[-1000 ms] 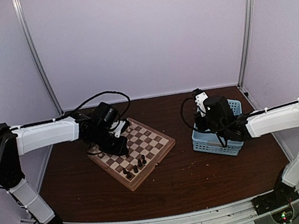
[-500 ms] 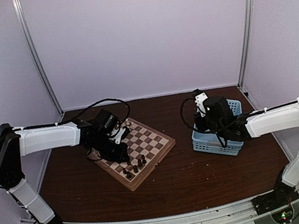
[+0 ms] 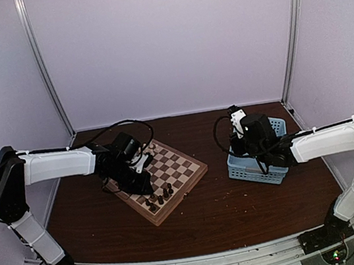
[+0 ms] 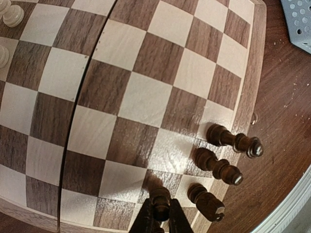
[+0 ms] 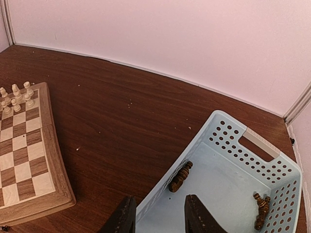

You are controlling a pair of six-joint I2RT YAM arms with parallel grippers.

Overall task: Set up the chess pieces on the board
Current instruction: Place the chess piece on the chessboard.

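Note:
The board (image 4: pixel 146 87) fills the left wrist view. My left gripper (image 4: pixel 160 221) is shut on a dark chess piece (image 4: pixel 159 196), held upright over a dark square in the second row from the board's edge; whether its base touches I cannot tell. Three dark pieces (image 4: pixel 216 165) stand just right of it along that edge. Cream pieces (image 4: pixel 10 13) stand at the far side. In the top view the left gripper (image 3: pixel 145 187) is at the board's near-left side. My right gripper (image 5: pixel 158 218) hangs open over the basket's rim, holding nothing.
The light blue basket (image 5: pixel 228 141) sits right of the board (image 5: pixel 29 160) and holds two dark pieces lying down, one by the left wall (image 5: pixel 180 177) and one at the right (image 5: pixel 261 209). Bare brown table (image 5: pixel 121 121) lies between board and basket.
My left gripper has shifted slightly toward the board's near-left edge, carrying the dark piece with it. The right arm has not moved.

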